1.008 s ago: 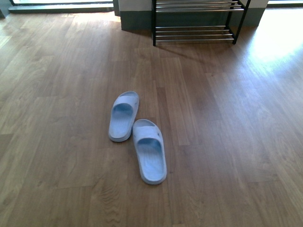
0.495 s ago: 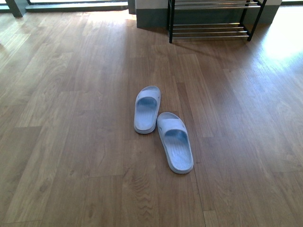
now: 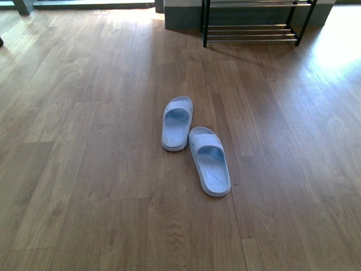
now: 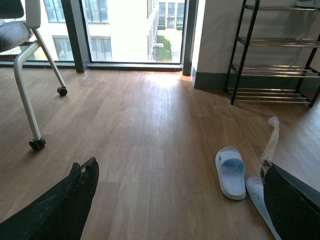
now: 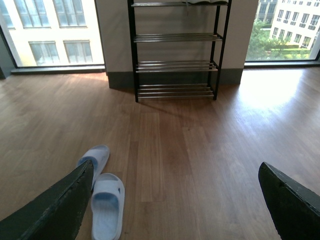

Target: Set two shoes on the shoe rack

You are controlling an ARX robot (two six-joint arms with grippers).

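While agape, end effectors [image 4: 175,172] [image 5: 175,172] held back from slides [image 3: 210,162]

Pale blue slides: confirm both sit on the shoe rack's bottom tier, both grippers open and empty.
Wrong: the front view shows the slides on the floor, short of the shoe rack. The left gripper and right gripper are open and empty.
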